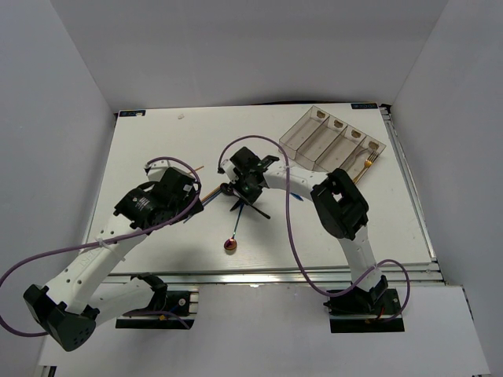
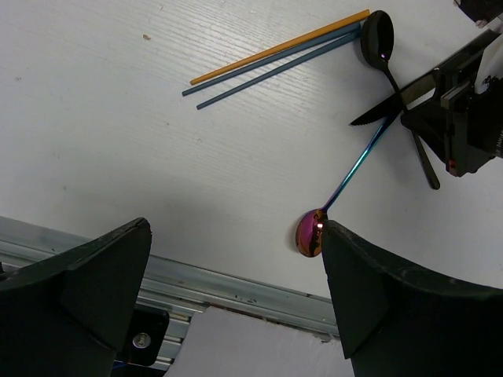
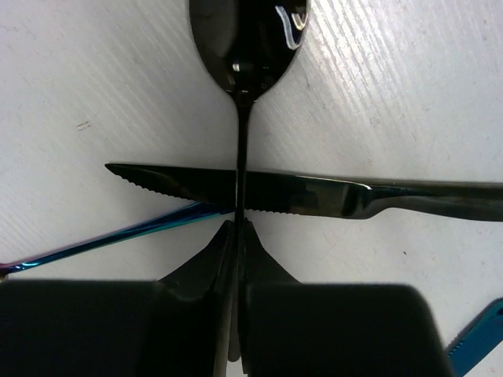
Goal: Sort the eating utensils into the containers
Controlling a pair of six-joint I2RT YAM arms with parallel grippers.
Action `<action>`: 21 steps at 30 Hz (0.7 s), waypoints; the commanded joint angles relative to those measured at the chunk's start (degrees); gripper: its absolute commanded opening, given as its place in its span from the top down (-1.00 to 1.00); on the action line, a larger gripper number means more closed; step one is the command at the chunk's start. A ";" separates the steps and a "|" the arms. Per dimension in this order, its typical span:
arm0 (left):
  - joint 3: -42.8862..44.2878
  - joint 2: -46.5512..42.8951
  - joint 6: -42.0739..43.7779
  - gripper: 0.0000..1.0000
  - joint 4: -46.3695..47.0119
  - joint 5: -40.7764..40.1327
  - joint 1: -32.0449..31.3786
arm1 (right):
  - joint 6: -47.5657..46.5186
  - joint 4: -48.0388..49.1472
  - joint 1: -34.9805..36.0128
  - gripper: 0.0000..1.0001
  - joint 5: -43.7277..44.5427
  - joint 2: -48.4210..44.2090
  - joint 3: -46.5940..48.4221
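Right wrist view: the right gripper point(image 3: 238, 229) has its jaws pinched together on the thin handle of the black spoon point(image 3: 245, 31). The grip sits partway down the handle, and the bowl points straight away from the fingers. Just past the fingertips the black knife point(image 3: 259, 191) lies crosswise on the table point(image 3: 94, 78), its serrated edge facing the gripper, and the spoon handle crosses its blade. The handle of the iridescent spoon point(image 3: 118, 239) runs in from the left and ends at the same crossing, right at the fingertips. A blue knife point(image 3: 481, 336) shows at the lower right corner, apart from the grip.

From the left wrist, the left gripper point(image 2: 236, 236) hangs over the near table edge with its jaws spread wide and nothing between them. The bowl of the iridescent spoon lies just beside its right finger point(image 2: 393, 298). Three chopsticks point(image 2: 275, 59), one orange and two blue-grey, lie side by side farther off, next to the black spoon's bowl.

From above, only the right gripper is near the table's middle. The tray point(image 1: 310, 129) stands well apart at the far right corner, its four compartments angled. A gold fork point(image 1: 368, 162) lies at the tray's near right end; I cannot tell whether it is inside the last compartment or beside it.
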 commanded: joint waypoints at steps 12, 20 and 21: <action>-1.20 -0.78 0.99 -0.96 2.10 0.27 0.02 | 15.81 5.29 -6.61 1.00 -8.88 -16.92 0.35; -2.25 -1.30 0.38 -0.96 2.80 0.18 0.02 | 34.45 0.56 -24.02 1.00 0.77 -22.38 0.53; -2.25 -1.30 0.38 -0.96 2.89 0.27 0.02 | 36.56 0.64 -27.69 1.00 1.83 -22.64 0.01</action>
